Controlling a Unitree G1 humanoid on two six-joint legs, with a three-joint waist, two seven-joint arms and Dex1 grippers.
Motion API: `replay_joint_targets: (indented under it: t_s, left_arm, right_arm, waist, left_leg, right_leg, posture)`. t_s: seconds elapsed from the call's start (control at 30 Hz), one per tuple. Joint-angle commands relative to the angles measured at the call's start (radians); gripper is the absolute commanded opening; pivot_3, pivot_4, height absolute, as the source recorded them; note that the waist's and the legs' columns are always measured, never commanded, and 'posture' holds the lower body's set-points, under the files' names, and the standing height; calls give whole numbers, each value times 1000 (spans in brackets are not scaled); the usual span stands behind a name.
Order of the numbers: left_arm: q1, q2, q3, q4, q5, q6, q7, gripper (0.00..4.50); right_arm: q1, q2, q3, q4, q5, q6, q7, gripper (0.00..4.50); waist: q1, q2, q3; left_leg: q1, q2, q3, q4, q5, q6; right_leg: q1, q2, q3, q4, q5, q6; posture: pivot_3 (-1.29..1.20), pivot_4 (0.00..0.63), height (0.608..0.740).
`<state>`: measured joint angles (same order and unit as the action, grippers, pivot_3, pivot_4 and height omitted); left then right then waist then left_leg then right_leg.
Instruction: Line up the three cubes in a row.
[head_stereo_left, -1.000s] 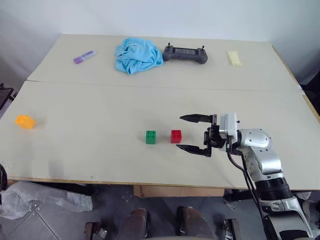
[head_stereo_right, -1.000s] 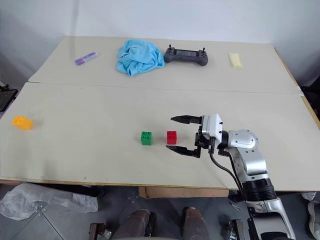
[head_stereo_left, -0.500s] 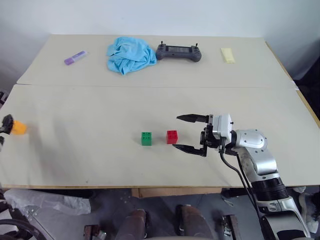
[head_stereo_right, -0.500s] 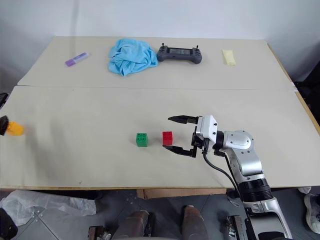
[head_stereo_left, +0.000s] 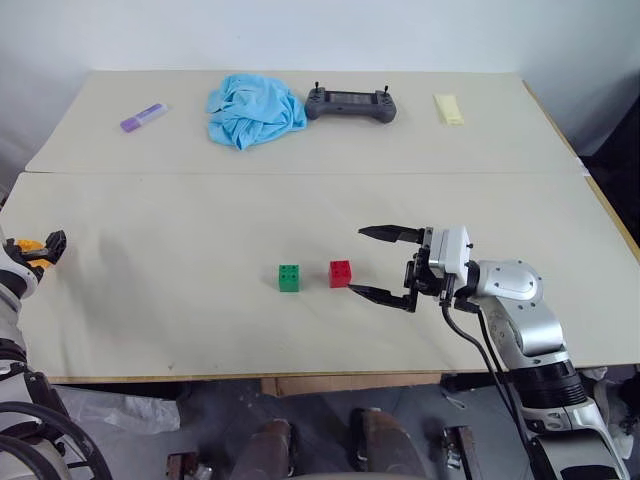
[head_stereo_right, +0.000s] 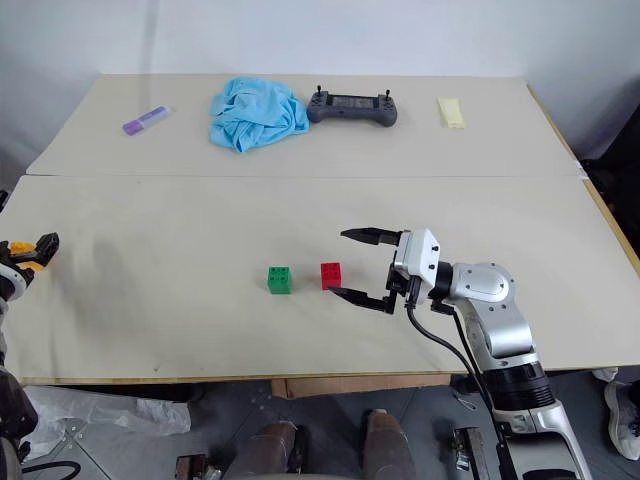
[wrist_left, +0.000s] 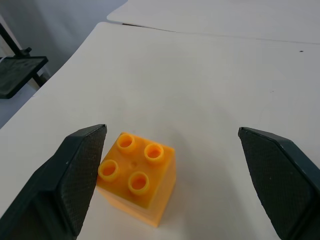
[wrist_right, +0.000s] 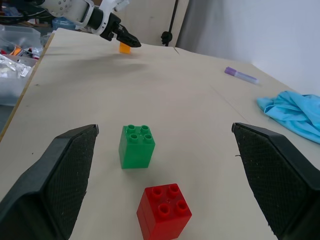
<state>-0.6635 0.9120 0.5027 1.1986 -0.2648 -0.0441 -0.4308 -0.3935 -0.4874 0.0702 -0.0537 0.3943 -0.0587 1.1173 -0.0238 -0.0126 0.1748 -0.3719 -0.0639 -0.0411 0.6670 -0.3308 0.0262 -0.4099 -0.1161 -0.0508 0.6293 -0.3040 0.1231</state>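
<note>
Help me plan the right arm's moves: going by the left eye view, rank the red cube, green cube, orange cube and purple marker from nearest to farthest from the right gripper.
From the right gripper:
1. Red cube, just beyond its fingertips.
2. Green cube, next along, on the red cube's other side.
3. Purple marker, far back corner on the robot's left.
4. Orange cube, at the table's left edge, between the left gripper's fingers.

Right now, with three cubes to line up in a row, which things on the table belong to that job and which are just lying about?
Belong to the job:
red cube
green cube
orange-yellow cube

Just lying about:
purple marker
blue cloth
dark handheld controller
pale yellow flat piece
</note>
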Motion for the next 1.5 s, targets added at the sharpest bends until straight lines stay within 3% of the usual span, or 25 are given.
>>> replay_joint_targets:
  t_s: [0.03,0.27,0.93,1.03,1.3,1.5]
  left_arm:
    - [-17,6,54,-14,-56,-44,-25,4466]
    - [-14,31,103,-17,-99,-74,-34,4466]
    - [-61,23,-26,80,17,19,-3,4466]
    - [-39,18,-30,77,19,18,-3,3892]
    - [17,12,-15,51,-6,9,-53,1466]
    - [36,-3,5,-81,-75,-26,-264,1472]
  right_arm:
    - [13,-7,-21,-48,7,-5,-19,4500]
    - [31,-4,-11,-62,9,-3,-30,4500]
    - [64,-48,-35,-119,19,33,-54,4500]
    - [65,-50,-36,-122,21,38,-55,4500]
    - [41,-46,-25,-95,20,30,-41,4500]
    - [44,-47,-25,-93,32,32,-22,4500]
  waist:
    - [0,0,0]
    - [0,0,0]
    - [16,0,0]
    - [17,0,0]
    - [20,0,0]
    - [21,0,0]
  left_leg:
    - [0,0,0,0,0,0]
    - [0,0,0,0,0,0]
    - [0,0,0,1,0,0]
    - [0,0,1,1,0,0]
    - [0,0,1,1,0,0]
    - [0,0,1,1,0,0]
  right_leg:
    - [0,0,0,0,0,0]
    - [0,0,0,0,0,0]
    - [0,0,0,0,0,0]
    - [0,0,0,0,0,0]
    - [0,0,0,0,0,0]
    - [0,0,0,0,0,0]
  posture:
    - [0,150,740]
    - [0,150,740]
    - [0,150,740]
    - [0,150,740]
    - [0,150,740]
    - [0,150,740]
